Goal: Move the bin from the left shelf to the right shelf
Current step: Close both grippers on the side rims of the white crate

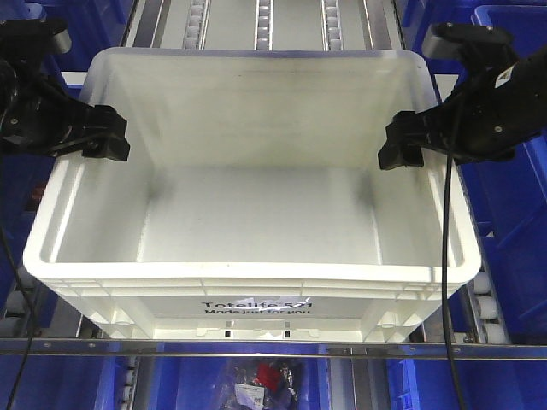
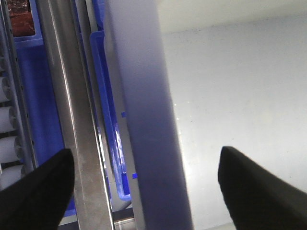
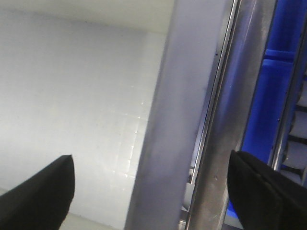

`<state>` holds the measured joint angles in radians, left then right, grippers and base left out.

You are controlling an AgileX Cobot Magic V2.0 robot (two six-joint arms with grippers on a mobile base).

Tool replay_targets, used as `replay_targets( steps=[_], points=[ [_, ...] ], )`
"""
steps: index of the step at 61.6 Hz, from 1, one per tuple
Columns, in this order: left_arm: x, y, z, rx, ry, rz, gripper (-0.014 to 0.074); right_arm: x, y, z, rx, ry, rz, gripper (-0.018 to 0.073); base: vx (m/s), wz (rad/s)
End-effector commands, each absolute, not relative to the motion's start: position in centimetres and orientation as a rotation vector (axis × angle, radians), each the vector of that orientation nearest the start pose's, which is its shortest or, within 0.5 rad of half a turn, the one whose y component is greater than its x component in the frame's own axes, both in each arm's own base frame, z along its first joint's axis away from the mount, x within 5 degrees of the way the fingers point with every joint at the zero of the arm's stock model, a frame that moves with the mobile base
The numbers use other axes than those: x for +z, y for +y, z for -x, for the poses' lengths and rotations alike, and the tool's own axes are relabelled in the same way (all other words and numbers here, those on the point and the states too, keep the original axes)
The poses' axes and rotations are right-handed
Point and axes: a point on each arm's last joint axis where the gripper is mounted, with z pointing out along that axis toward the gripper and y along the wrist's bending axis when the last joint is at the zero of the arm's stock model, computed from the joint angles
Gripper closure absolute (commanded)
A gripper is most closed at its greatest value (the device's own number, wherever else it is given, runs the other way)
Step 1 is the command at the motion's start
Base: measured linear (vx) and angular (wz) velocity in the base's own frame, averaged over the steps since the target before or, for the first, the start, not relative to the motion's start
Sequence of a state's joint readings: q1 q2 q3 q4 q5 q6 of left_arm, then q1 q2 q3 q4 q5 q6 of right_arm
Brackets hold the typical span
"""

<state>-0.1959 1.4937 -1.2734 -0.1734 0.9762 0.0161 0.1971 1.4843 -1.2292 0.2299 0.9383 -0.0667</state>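
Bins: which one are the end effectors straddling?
The white Totelife bin: left end effector and right end effector straddle its side rims; blue bins sit untouched.

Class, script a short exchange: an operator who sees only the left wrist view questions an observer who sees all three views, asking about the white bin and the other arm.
Operator: My left gripper straddles the bin's side wall, jaws open. Where is the right one?
Observer: The right gripper straddles the opposite side wall, one finger inside and one outside, jaws open and not clamped.
Operator: Is anything inside the bin?
Observer: No. The front view shows its floor bare from wall to wall.
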Motion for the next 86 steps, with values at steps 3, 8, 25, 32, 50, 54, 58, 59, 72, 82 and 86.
replay_targets(
  steps=[3, 8, 25, 32, 50, 54, 58, 59, 72, 82, 86],
  points=[
    [33.47, -7.54, -30.11, -0.301, 2.577, -0.195, 0.0012, 32.18, 7.64, -30.21, 0.340, 2.580, 0.226, -0.0048, 0.00, 0.00],
    [33.31, -7.56, -30.20, -0.300, 2.583, -0.195, 0.0012, 31.92, 7.67, -30.35, 0.341, 2.588, 0.225, -0.0042, 0.00, 0.00],
    [33.18, -7.59, -30.35, -0.295, 2.580, -0.212, 0.0012, 31.99, 7.66, -30.53, 0.336, 2.565, 0.220, -0.0034, 0.00, 0.00],
    [33.22, -7.60, -30.43, -0.295, 2.570, -0.212, 0.0012, 32.01, 7.65, -30.58, 0.333, 2.559, 0.220, -0.0034, 0.00, 0.00],
    [33.18, -7.59, -30.36, -0.294, 2.578, -0.217, 0.0058, 32.02, 7.65, -30.60, 0.334, 2.557, 0.219, 0.0045, 0.00, 0.00],
    [33.16, -7.59, -30.32, -0.292, 2.582, -0.226, 0.0127, 32.02, 7.65, -30.60, 0.335, 2.557, 0.216, 0.0125, 0.00, 0.00],
    [33.15, -7.60, -30.30, -0.293, 2.585, -0.226, 0.0230, 32.02, 7.66, -30.60, 0.336, 2.557, 0.215, 0.0233, 0.00, 0.00],
    [33.15, -7.60, -30.30, -0.293, 2.585, -0.226, 0.0257, 32.02, 7.66, -30.59, 0.336, 2.558, 0.216, 0.0273, 0.00, 0.00],
    [33.19, -7.67, -30.34, -0.305, 2.578, -0.220, 0.0607, 32.05, 7.67, -30.63, 0.337, 2.553, 0.214, 0.0573, 0.00, 0.00],
    [33.33, -7.72, -30.37, -0.315, 2.564, -0.214, 0.0605, 32.13, 7.65, -30.61, 0.336, 2.548, 0.214, 0.0566, 0.00, 0.00],
    [33.48, -7.74, -30.32, -0.320, 2.555, -0.213, 0.0605, 32.31, 7.63, -30.51, 0.335, 2.542, 0.214, 0.0566, 0.00, 0.00]
  ],
)
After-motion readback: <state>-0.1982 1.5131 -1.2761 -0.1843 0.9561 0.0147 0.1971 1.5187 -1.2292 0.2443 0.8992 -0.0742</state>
